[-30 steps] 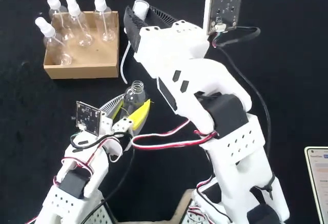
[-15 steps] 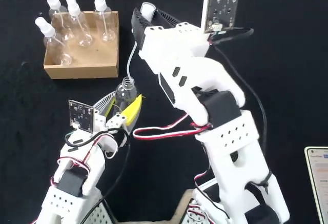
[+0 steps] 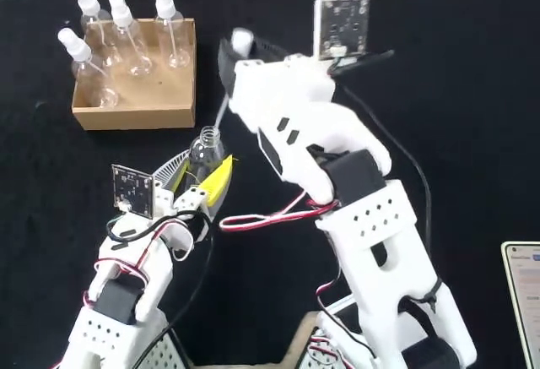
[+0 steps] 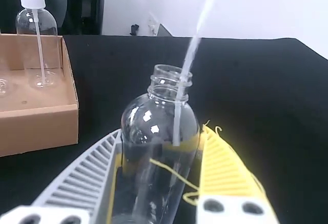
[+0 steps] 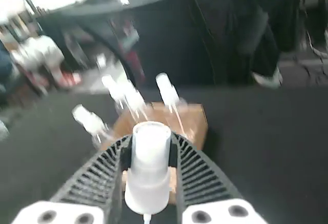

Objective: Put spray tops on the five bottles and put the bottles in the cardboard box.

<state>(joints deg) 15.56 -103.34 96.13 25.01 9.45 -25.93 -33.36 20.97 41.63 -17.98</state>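
My left gripper (image 3: 201, 176) is shut on a clear open-necked bottle (image 3: 205, 151), held upright above the black table; the left wrist view has the bottle (image 4: 160, 147) between the grey and yellow fingers. My right gripper (image 3: 237, 56) is shut on a white spray top (image 3: 241, 42), seen close in the right wrist view as the spray top (image 5: 148, 170). Its thin dip tube (image 4: 189, 65) slants down into the bottle's neck. The cardboard box (image 3: 135, 111) at the back left holds several capped bottles (image 3: 126, 35).
The right arm's white body (image 3: 337, 175) rises across the middle of the table. A device with a screen (image 3: 525, 297) lies at the right edge. Black table (image 3: 472, 116) stretches open to the right.
The left gripper carried the bottle a little left and toward the box, then held. The right gripper tilted and moved the spray top so that its tube now enters the bottle's neck.
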